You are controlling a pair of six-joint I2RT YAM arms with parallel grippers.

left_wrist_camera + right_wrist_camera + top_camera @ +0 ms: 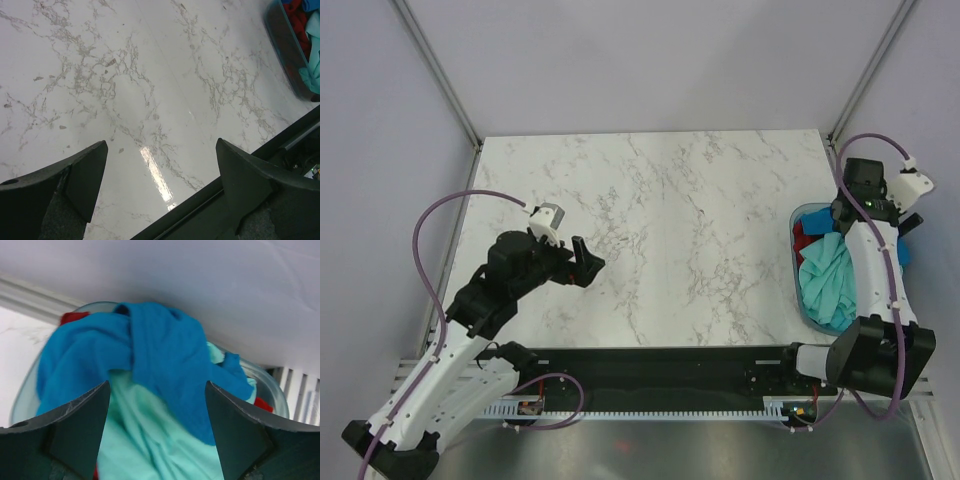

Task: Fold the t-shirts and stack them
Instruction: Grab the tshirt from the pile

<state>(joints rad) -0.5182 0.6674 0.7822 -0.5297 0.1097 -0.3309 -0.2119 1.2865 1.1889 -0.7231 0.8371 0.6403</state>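
At about 8 o'clock on the marbled surface (670,200), the left pincer (585,262) hovers with its jaws spread wide and nothing between them; only bare marble shows beneath it in its wrist view. Far across, at the surface's 3 to 4 o'clock edge, sits the translucent basket (794,262) with all three t-shirts crumpled inside. The blue t-shirt (155,350) lies on top, the mint t-shirt (828,280) spills toward 6 o'clock, and the red t-shirt (801,240) peeks out at the basket's 10 o'clock side. The right pincer (157,430) hangs over the heap, jaws wide, gripping nothing.
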